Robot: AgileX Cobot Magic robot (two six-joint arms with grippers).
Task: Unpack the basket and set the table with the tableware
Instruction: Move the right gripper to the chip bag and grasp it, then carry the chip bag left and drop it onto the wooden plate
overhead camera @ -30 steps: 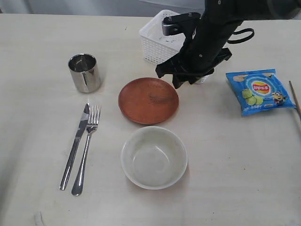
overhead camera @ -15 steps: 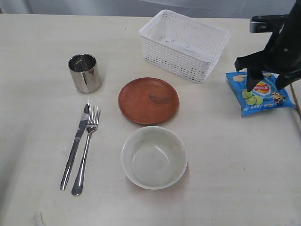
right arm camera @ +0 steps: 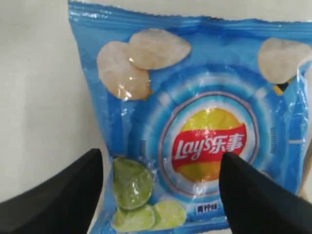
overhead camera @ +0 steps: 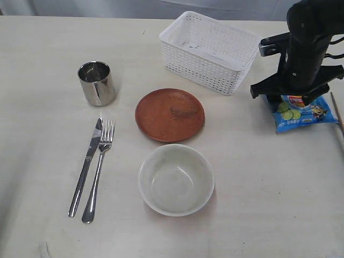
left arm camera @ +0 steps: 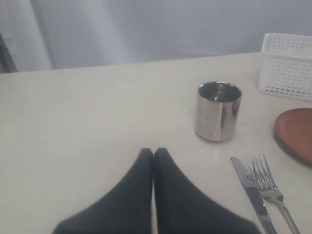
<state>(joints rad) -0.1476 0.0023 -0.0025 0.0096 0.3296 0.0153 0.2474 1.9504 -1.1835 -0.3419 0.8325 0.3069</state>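
My left pincer (left arm camera: 153,155) is held well above the desk (overhead camera: 43,54) at the left side with its tips pressed together and nothing between them. The cup (overhead camera: 97,82) stands at about its 1 o'clock. Reading clock hours on the exterior view, with 12 at the far edge, the knife (overhead camera: 86,166) and fork (overhead camera: 99,172) lie side by side at 6 o'clock of the cup, handles toward 6. Then come the plate (overhead camera: 170,114), the bowl (overhead camera: 176,179) touching its 6 o'clock edge, and the basket (overhead camera: 210,51) at 1 o'clock of the plate. I see nothing left in the part of its inside that shows. My right pincer (right arm camera: 161,160) hangs spread wide and empty straight over the chip bag (overhead camera: 302,112), the bag running out past the right finger, and that bag is no tableware. What matters next, I judge, is the chip bag. The thin wooden stick (overhead camera: 337,114) at the right edge of the exterior view I take for a chopstick, though too little shows to be sure. It lies just beside the bag at 3 o'clock, so 3 o'clock from my right pincer as well. Its long axis runs roughly from 12 to 6, leaning a little toward 5. My right arm (overhead camera: 303,48) is by far the nearer, and the left is well apart across the whole setting. I would need my fingers set across that axis, not along it.
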